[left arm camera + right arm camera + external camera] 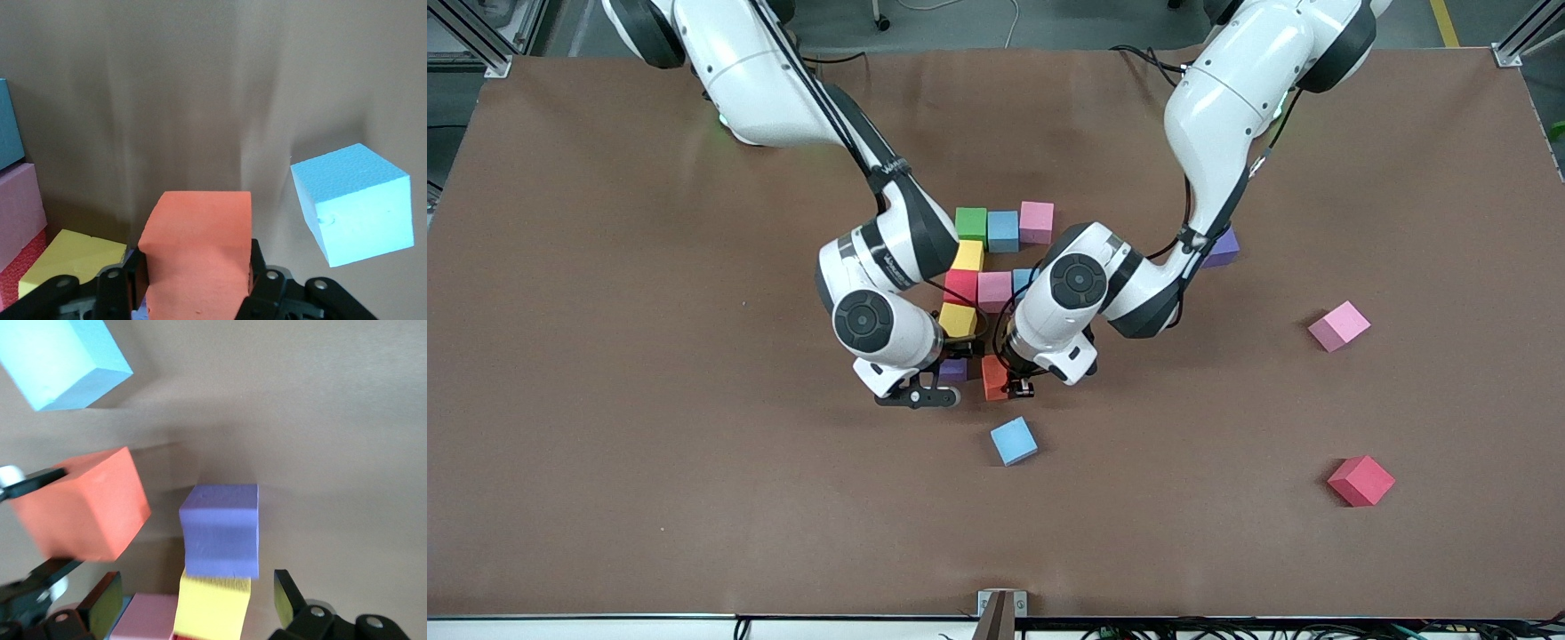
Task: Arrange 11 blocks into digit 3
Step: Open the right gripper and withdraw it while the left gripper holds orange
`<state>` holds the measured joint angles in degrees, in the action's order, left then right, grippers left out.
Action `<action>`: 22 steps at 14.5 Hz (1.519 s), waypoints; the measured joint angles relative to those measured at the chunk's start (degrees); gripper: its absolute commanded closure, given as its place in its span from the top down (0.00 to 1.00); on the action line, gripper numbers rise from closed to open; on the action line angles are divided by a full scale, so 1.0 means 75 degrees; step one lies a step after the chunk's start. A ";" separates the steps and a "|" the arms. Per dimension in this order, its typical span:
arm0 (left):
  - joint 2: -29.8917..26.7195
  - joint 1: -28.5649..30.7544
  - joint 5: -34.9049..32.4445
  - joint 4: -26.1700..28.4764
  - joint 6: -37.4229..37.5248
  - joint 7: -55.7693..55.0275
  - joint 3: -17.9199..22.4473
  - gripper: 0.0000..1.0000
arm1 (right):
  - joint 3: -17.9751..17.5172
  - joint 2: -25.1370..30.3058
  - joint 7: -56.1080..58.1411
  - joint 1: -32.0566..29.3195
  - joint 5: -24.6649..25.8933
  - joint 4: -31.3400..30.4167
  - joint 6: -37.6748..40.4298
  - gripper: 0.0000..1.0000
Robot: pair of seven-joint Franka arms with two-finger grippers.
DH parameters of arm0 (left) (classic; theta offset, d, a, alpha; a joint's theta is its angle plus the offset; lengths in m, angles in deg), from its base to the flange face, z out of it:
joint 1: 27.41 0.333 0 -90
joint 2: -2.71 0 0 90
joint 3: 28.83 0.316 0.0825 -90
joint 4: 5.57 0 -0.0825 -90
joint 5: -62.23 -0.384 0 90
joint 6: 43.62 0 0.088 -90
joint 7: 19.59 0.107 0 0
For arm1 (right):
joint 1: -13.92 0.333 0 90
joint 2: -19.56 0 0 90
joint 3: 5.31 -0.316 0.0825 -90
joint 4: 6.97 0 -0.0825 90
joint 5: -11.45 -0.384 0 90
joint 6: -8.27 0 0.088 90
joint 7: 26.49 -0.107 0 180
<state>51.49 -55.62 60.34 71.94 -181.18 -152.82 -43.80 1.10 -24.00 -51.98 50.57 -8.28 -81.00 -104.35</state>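
The blocks form a partial digit 3: green (970, 224), blue (1002, 230) and pink (1036, 221) in the top bar, yellow (967, 256), then red (960, 286) and pink (993, 291), and yellow (958, 320). Of the digit's blocks, the purple one (952, 369) (220, 530) lies nearest the front camera. My right gripper (953, 356) (195, 590) stands open over the yellow and purple blocks, touching neither. My left gripper (1003, 380) (197, 267) is shut on an orange block (993, 375) (197, 250) (83, 503), low beside the purple one, toward the left arm's end.
Loose blocks lie around: a light blue one (1014, 441) (353, 203) nearer the front camera than the orange block, and a purple one (1221, 249), a pink one (1338, 325) and a red one (1360, 481) toward the left arm's end.
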 measured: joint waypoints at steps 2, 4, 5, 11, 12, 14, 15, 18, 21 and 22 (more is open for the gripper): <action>0.0007 -0.0044 0.0000 0.0005 0.0004 0.0028 -0.0003 0.13 | 0.0064 0.0240 -0.0012 -0.0113 -0.0001 0.0002 0.0187 1.00; 0.0036 -0.0146 0.0000 0.0014 0.0005 0.0116 -0.0006 0.13 | 0.0298 0.0542 -0.0022 -0.0388 0.0000 0.0004 0.0411 1.00; 0.0052 -0.0200 0.0000 0.0016 0.0005 0.0216 -0.0006 0.13 | 0.0506 0.0716 -0.0020 -0.0587 0.0001 0.0006 0.0613 1.00; 0.0132 -0.0320 0.0000 0.0036 0.0007 0.0772 0.0009 0.13 | 0.0991 0.1828 0.0675 -0.2649 0.0282 0.0005 0.1879 1.00; 0.0172 -0.0319 0.0000 0.0041 0.0008 0.0836 0.0013 0.13 | 0.0990 0.1990 0.1069 -0.2873 0.0485 0.0003 0.1952 1.00; 0.0238 -0.0318 0.0000 0.0043 0.0007 0.0929 0.0015 0.13 | 0.0989 0.2310 0.1848 -0.3148 0.0765 -0.0004 0.2013 1.00; 0.0264 -0.0318 0.0000 0.0043 0.0007 0.0949 0.0018 0.13 | 0.0991 0.2477 0.2179 -0.3246 0.0860 -0.0008 0.2099 1.00; 0.0320 -0.0317 0.0000 0.0043 0.0007 0.0973 0.0020 0.13 | 0.0987 0.3068 0.2583 -0.3468 0.1547 -0.0009 0.2415 1.00; 0.0346 -0.0315 0.0000 0.0035 -0.0009 0.0972 0.0020 0.13 | 0.0871 0.3755 0.3023 -0.3991 0.1778 -0.0077 0.2690 1.00; 0.0346 -0.0314 0.0000 0.0030 -0.0015 0.0972 0.0020 0.13 | 0.0632 0.3986 0.3362 -0.4389 0.1783 -0.0191 0.2729 1.00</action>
<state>54.08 -57.98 60.34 72.17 -181.28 -145.53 -43.65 5.84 5.89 -26.77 17.64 5.09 -82.43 -83.88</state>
